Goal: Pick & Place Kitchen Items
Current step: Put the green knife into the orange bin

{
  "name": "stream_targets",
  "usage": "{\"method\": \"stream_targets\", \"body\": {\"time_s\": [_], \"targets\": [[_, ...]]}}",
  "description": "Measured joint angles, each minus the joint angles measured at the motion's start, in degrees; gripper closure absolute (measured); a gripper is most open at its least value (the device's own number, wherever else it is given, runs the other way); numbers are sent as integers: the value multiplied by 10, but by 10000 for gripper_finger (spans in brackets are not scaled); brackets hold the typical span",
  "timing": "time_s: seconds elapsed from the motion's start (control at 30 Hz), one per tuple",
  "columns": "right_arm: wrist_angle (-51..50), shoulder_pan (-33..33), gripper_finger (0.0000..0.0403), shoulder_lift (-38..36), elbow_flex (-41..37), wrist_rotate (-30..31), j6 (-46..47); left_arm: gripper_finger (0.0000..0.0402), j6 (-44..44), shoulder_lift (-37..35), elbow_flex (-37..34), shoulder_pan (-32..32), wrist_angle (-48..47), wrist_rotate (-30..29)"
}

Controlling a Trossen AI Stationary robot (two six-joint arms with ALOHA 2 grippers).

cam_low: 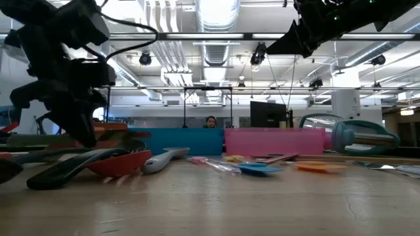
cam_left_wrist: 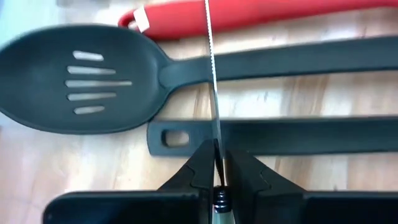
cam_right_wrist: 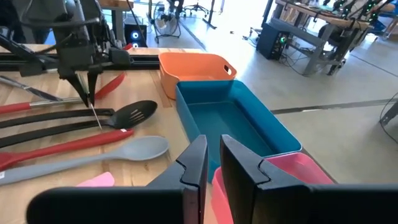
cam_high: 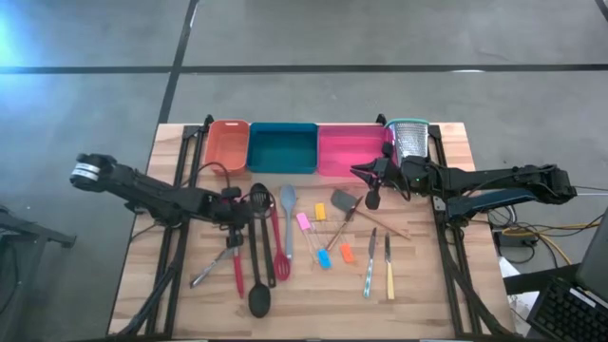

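Kitchen items (cam_high: pixel 285 237) lie scattered mid-desk, slim handles in black, red and grey. The left wrist view shows a thin serrated knife (cam_left_wrist: pixel 211 81) pinched by the left gripper (cam_left_wrist: pixel 219 163). The right gripper (cam_right_wrist: pixel 213 155), nearly closed and empty, hovers by the pink tray (cam_high: pixel 350 152).

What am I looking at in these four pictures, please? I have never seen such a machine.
It is a robot with two dark arms at a wooden table. One camera looks from above, one from table height, and one sits on each wrist. Three trays, orange, teal and pink, stand at the back; spoons and other utensils lie in front. The left gripper is shut on a thin serrated knife, above a black slotted spoon. The right gripper hangs over the trays, almost closed, holding nothing.
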Motion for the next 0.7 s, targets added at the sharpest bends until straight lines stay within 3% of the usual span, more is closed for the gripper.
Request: {"method": "stream_targets", "body": {"time_s": [0.23, 0.5, 0.7], "targets": [[0, 0, 364, 0, 0, 0, 0, 377, -3, -60, 37, 0, -40, -33], [0, 0, 364, 0, 0, 0, 0, 377, 2, -140, 82, 21, -82, -201], [0, 0, 364, 0, 0, 0, 0, 377, 34, -159, 125, 80, -80, -271]]}}
